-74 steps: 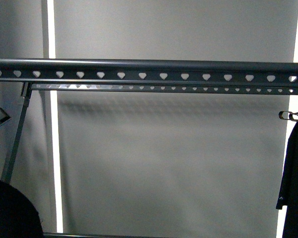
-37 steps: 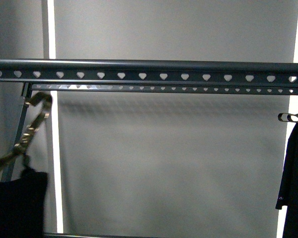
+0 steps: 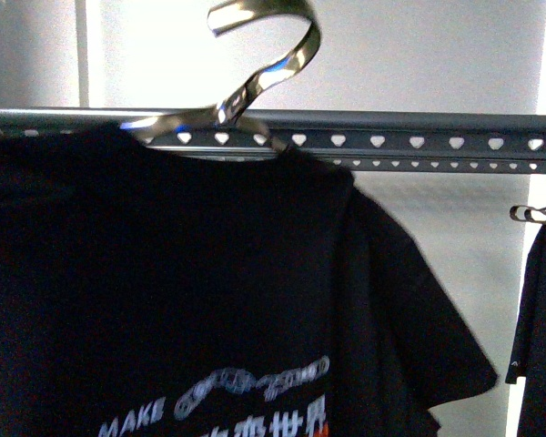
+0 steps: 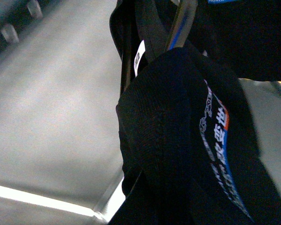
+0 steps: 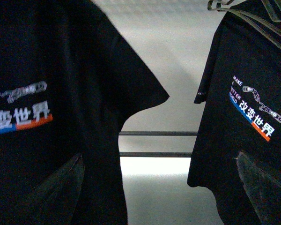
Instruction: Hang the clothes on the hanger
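The clothes (image 3: 164, 273), a black T-shirt with a white "MAKE" print, hang on a shiny coat hanger (image 3: 273, 55). Its hook is raised above the hanger's (image 3: 437, 143) heart-punched rail. The shirt fills the left and middle of the front view. In the left wrist view the clothes (image 4: 178, 140) are bunched close to the camera, and my left gripper is shut on them, hidden in the folds. In the right wrist view the clothes (image 5: 61, 93) hang beside my right gripper (image 5: 161, 187), which is open and empty. Neither gripper shows in the front view.
A second black shirt (image 3: 541, 328) with a tiny white sleeve logo hangs at the rail's right end on its own coat hanger (image 3: 532, 213). In the right wrist view this shirt (image 5: 243, 117) carries a similar print. Two low crossbars (image 5: 154, 133) run behind. A grey wall (image 3: 437, 55) is beyond.
The clothes on the coat hanger have risen from the lower left, up and to the right. They now cover the left half of the rail, with the hook above it.
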Tool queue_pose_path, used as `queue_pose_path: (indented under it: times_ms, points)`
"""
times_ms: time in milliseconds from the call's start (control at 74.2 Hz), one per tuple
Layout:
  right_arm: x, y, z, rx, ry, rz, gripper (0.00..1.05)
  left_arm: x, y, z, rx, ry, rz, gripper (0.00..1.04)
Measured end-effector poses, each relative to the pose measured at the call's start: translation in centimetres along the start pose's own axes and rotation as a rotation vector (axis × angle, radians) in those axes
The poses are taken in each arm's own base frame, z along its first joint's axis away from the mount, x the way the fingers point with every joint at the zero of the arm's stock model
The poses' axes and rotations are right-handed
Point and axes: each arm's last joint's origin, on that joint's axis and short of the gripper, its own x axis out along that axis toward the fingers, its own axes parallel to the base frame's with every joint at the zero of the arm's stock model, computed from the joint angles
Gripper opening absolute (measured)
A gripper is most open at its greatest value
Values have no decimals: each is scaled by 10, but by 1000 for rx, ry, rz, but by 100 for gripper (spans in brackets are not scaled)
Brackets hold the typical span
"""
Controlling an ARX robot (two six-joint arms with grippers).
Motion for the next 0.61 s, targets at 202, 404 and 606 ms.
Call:
queue_pose_path:
  times_ms: [202,404,606]
  points:
    - [0,0,0,0,0,0,97,27,20,35,313,-219,-43,4]
    - [0,0,0,0,0,0,97,50,7,51,365,-352,-126,4]
    - [0,0,0,0,0,0,97,62,1,54,375,-361,-135,4]
